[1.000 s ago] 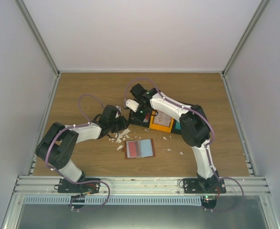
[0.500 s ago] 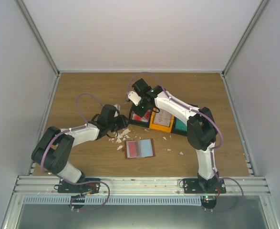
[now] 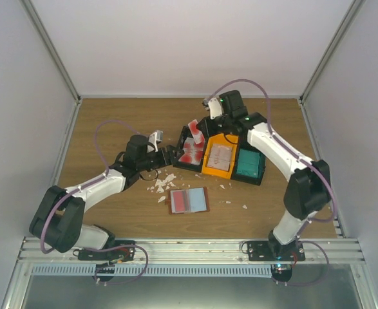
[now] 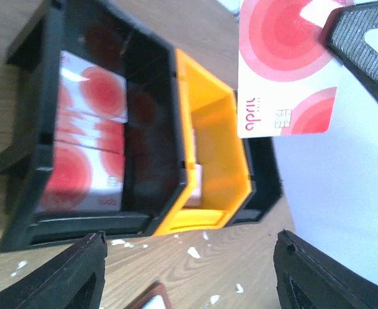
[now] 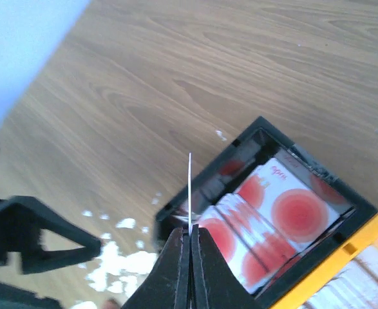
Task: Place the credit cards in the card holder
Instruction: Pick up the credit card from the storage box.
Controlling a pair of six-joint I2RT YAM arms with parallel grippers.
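Observation:
My right gripper (image 3: 200, 129) (image 5: 190, 230) is shut on a credit card (image 3: 193, 134), white with red circles, held upright above the black tray (image 3: 190, 159). That card (image 5: 190, 183) shows edge-on in the right wrist view, and in the left wrist view the card (image 4: 285, 71) faces the camera. More red-and-white cards (image 5: 285, 215) lie stacked in the black tray (image 4: 40, 161). The card holder (image 3: 189, 200) lies open and flat on the table, nearer the arm bases. My left gripper (image 3: 169, 156) (image 4: 189, 277) stands open and empty, left of the trays.
An orange tray (image 3: 219, 159) (image 4: 208, 161) and a tray of teal cards (image 3: 248, 165) stand right of the black one. White scraps (image 3: 160, 183) (image 5: 121, 257) litter the table between left gripper and card holder. Enclosure walls stand on three sides.
My left gripper has opened wide and its arm has risen. The right arm has swung back and to the right, with the card in its jaws now over the black tray.

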